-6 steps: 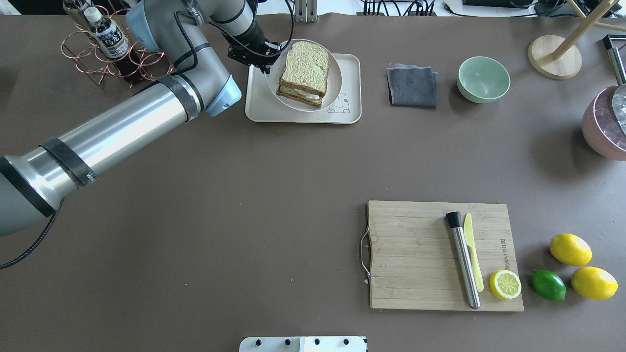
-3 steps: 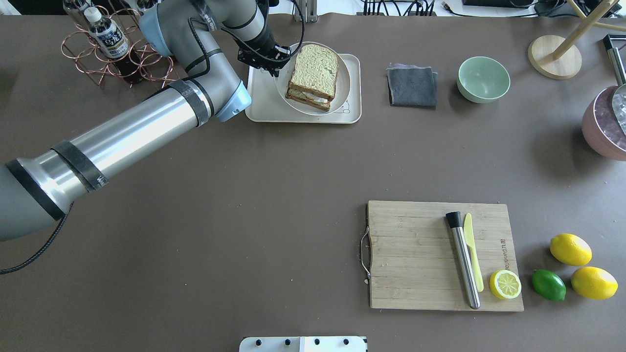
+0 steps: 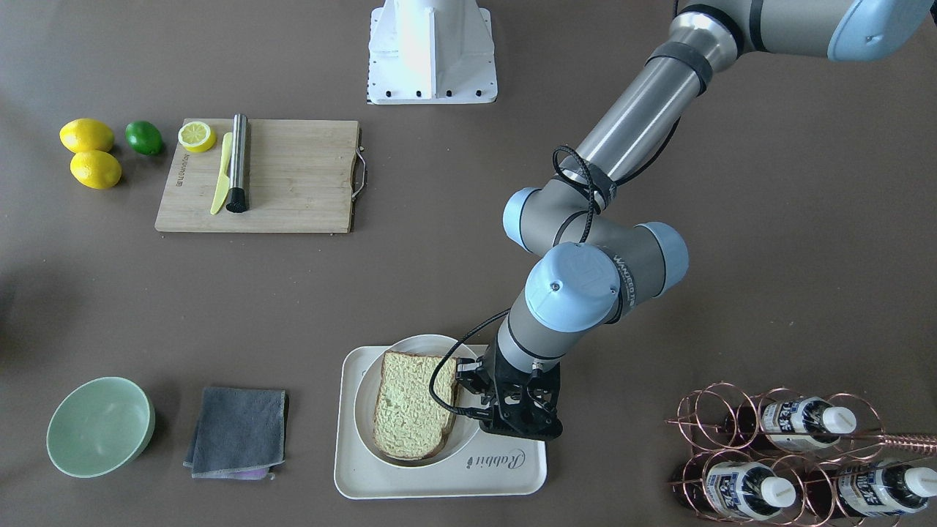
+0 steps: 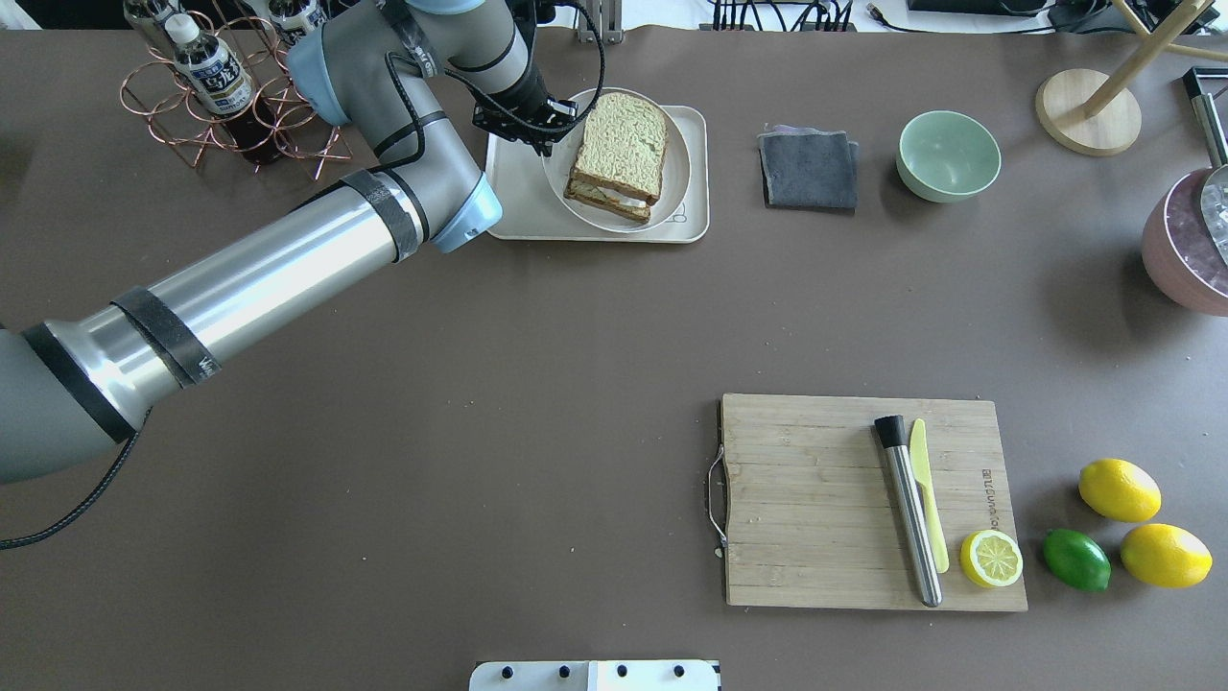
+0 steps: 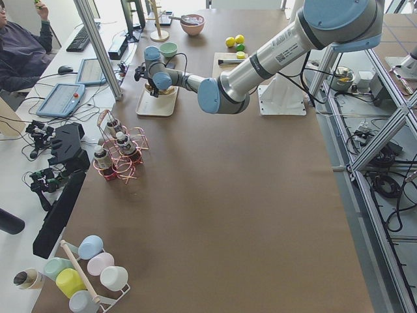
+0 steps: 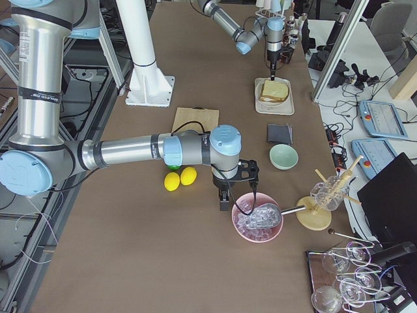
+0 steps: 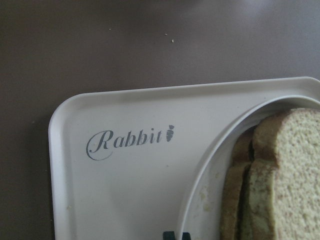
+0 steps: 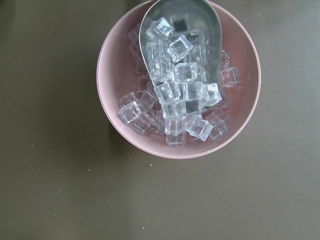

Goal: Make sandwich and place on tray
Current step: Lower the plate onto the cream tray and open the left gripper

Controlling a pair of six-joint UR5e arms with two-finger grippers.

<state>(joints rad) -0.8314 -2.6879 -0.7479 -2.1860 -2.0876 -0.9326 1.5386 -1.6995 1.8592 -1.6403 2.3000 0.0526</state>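
Note:
The sandwich [image 4: 619, 149], two bread slices with white egg showing between them, lies in a white round dish [image 4: 676, 173]. The dish is over the right part of the cream tray [image 4: 513, 206]; I cannot tell whether it rests on the tray. My left gripper [image 4: 549, 134] is shut on the dish's left rim. The left wrist view shows the tray [image 7: 125, 190] with "Rabbit" script, the dish rim [image 7: 210, 165] and the sandwich [image 7: 280, 175]. My right gripper [image 6: 225, 199] hangs over the table beside a pink ice bowl [image 6: 258, 225]; it is open.
A copper bottle rack [image 4: 221, 96] stands left of the tray, close to my left arm. A grey cloth [image 4: 809, 170] and a green bowl [image 4: 948, 155] lie to the tray's right. A bamboo cutting board [image 4: 815, 499] with tools, lemons and a lime sit front right.
My left gripper has carried the dish with the sandwich to the right and lower over the tray. The right arm has not moved.

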